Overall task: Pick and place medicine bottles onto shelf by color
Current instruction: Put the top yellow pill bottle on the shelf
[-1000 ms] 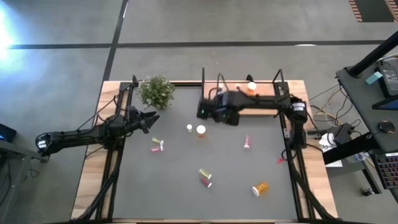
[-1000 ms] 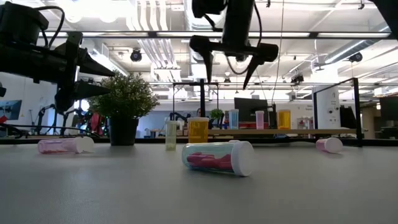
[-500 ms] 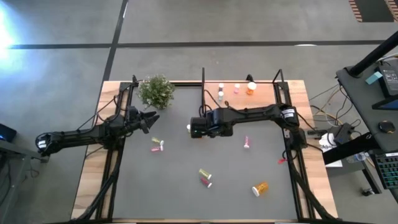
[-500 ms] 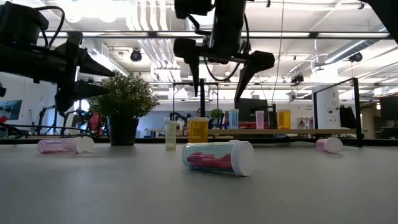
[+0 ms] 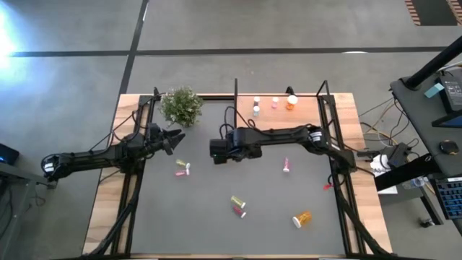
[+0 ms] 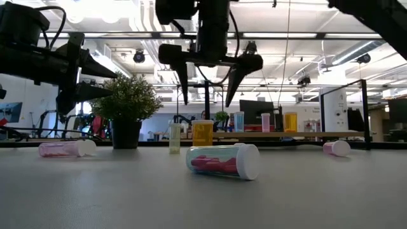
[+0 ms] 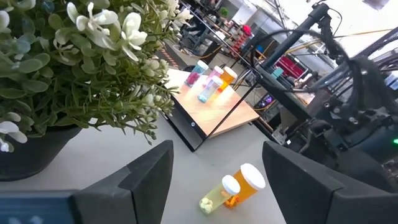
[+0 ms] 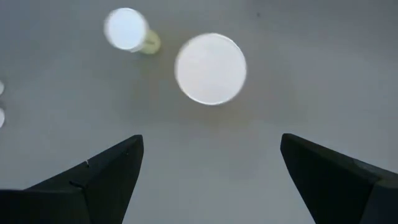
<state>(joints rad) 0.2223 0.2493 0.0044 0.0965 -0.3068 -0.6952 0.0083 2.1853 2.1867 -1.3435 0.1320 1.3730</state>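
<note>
High view: both arms hang over the dark tabletop, neither holding anything.

At the far edge, the light wooden shelf carries four upright bottles: a red one, a small pale one, a pink one and an orange one. A bushy plant stands at the far left. The right gripper hangs above an orange bottle and a slim yellow-green bottle, both upright mid-table, its fingers spread wide and empty. The left gripper waits near the plant, fingers partly apart and empty. Loose bottles lie on their sides: a pink one by the left gripper, a pink one farther right, a yellow-green one touching, or nearly touching, a red-filled one, and an orange one nearest the front.
</note>
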